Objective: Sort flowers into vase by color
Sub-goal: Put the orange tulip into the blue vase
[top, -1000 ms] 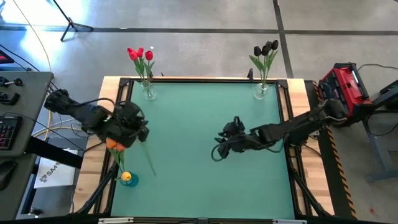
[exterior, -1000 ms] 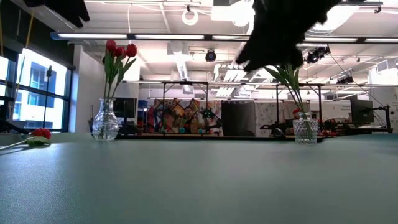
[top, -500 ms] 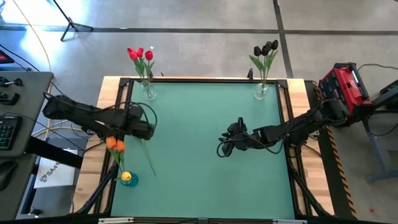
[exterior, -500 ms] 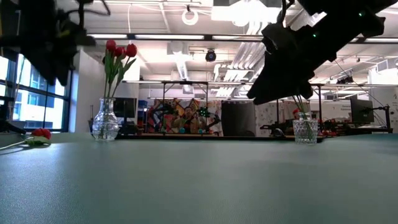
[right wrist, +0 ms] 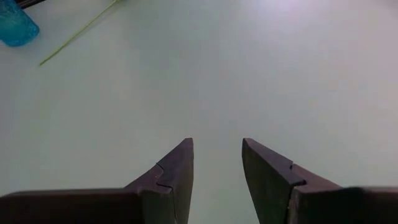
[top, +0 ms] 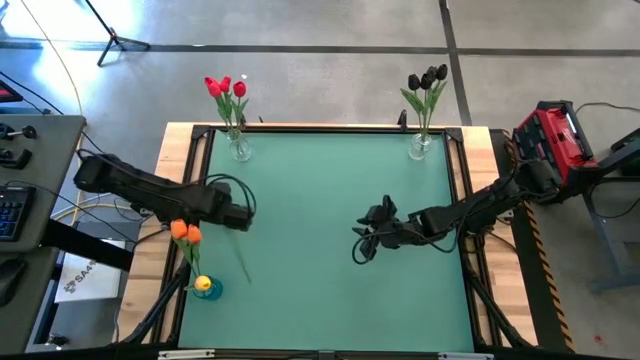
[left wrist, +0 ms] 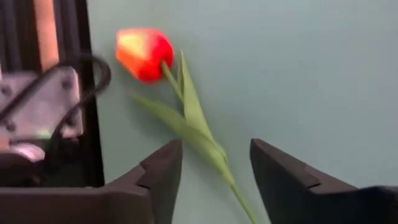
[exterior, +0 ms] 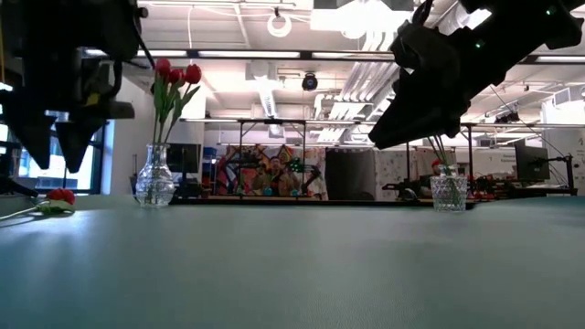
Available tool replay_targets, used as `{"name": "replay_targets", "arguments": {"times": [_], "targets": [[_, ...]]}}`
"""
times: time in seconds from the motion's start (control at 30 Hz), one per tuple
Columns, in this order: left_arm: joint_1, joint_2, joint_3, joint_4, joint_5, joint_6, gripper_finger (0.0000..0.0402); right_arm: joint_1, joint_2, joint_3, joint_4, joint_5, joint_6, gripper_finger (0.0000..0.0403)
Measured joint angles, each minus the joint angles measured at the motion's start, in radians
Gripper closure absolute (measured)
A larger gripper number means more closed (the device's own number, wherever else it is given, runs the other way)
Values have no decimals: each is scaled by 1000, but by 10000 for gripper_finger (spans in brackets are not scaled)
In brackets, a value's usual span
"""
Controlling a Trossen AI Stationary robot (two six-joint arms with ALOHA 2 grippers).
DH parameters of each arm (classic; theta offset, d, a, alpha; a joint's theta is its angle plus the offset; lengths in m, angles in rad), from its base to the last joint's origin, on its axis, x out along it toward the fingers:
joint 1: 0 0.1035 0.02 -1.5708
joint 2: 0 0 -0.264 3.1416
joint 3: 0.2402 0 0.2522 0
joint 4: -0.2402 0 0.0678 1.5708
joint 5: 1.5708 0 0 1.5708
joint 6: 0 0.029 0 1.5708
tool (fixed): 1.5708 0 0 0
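Observation:
A loose red tulip lies flat on the green table near its left edge, with its stem running toward the near edge. My left gripper hangs open just above it, pointing down, one finger on either side of the stem, clear of the flower. Red tulips stand in a glass vase at the far left. Dark tulips stand in a glass vase at the far right. Orange tulips rise from a blue vase at the near left. My right gripper hovers open over mid-table, holding nothing.
The table's dark frame rail runs close beside the loose tulip's head. The orange tulips lean over the left edge right by my left arm. A bare green stretch lies between the two arms.
My left gripper has come down from high above the table to just over the loose tulip, swinging a little toward the middle and tipping to point down. My right gripper has sunk a little. The flowers have kept still.

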Motion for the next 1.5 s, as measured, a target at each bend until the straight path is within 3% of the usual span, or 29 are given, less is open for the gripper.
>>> {"name": "replay_targets", "arguments": {"times": [0.2, 0.43, 0.83, 1.03, 1.33, 1.5], "targets": [[3, 32, -23, 112, 188, -36, 167, 1, 0, 0, 0, 0, 16, 277], [-2, 113, -23, 169, 209, -87, 167, 4, 0, 0, -4, 1, 19, 277], [-39, 301, -20, 201, 263, -141, 236, 54, 1, 1, -59, 41, 19, 277], [-25, 318, -20, 228, 247, -102, 259, 64, 1, 1, -64, 52, 19, 277], [-39, 314, -20, 250, 204, -96, 353, 64, 1, 1, -68, 56, 21, 277], [-51, 316, -15, 241, 177, -79, 387, 64, 1, 1, -68, 56, 38, 277]]}}
